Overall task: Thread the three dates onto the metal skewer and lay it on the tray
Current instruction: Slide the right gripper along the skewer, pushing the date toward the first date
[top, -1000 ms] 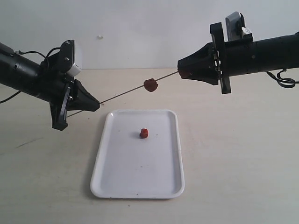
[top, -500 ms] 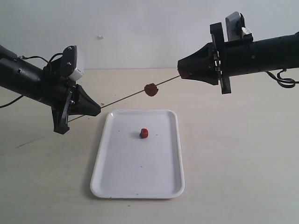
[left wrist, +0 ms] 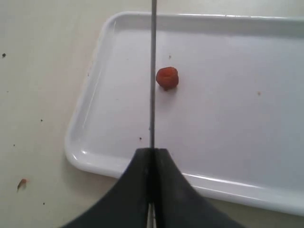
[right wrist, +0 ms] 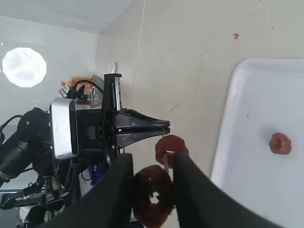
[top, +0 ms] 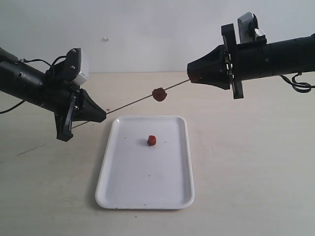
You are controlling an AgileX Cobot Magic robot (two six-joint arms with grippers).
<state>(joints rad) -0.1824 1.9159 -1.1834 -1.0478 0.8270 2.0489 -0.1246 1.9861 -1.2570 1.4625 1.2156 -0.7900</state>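
Exterior view, beige tabletop (top: 256, 162), white wall (top: 147, 29), white tray (top: 105, 183)

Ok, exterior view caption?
Left fingers hold skewer, first date threaded; right fingers hold second date at tip; third date on tray.

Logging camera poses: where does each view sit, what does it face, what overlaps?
Exterior view: off the arms, facing the table; shows left gripper, right gripper, skewer.
Left wrist view: on the left arm, looking along its fingers and the skewer onto the tray.
Right wrist view: on the right arm, past its held date toward the left gripper.
Shared: all show the loose date on the tray.
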